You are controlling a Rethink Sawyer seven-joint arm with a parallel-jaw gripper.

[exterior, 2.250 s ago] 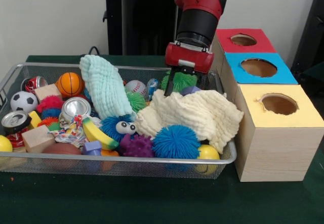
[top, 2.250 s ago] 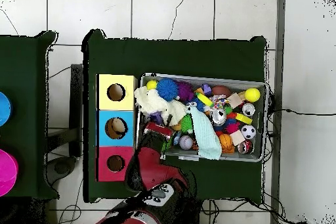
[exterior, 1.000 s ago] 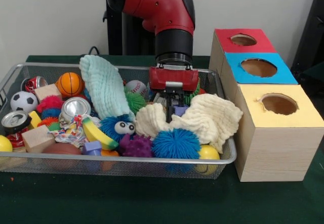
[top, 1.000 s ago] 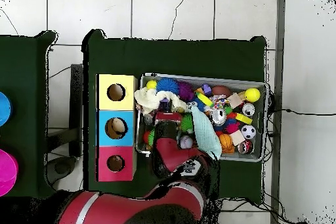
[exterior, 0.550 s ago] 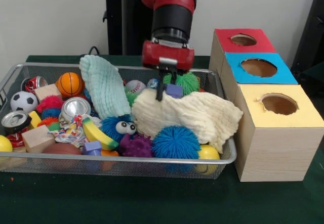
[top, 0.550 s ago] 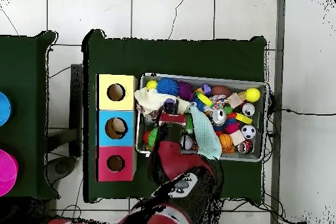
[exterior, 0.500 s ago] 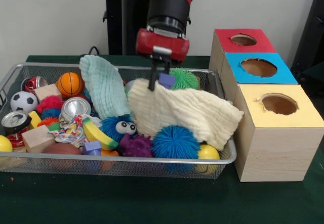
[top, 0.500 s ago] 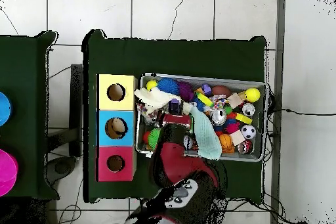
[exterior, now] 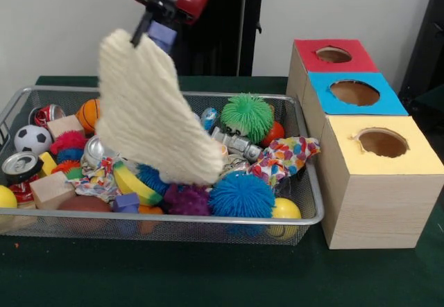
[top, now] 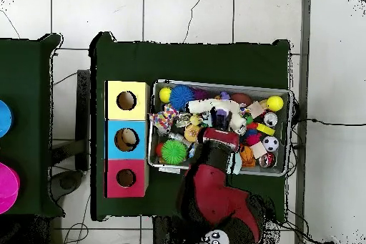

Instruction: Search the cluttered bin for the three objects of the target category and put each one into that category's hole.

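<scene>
Front view, left to right: the bin (exterior: 309, 218) is packed rim to rim, open air only above the clutter; the gripper (exterior: 154, 28) sits high above its left half, pinched on the top edge of a cream cloth (exterior: 149, 113) hanging into the toys. Right of the gripper and lower, the red-surround hole (exterior: 334, 55) stands unobstructed in the wooden box (exterior: 381, 210); no orange figure identifiable.

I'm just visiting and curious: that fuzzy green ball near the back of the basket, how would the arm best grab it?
From straight above, I'd guess: the green spiky ball sits atop the pile, top uncovered. Jaws should close across its round middle, squeezing the soft spikes.
</scene>
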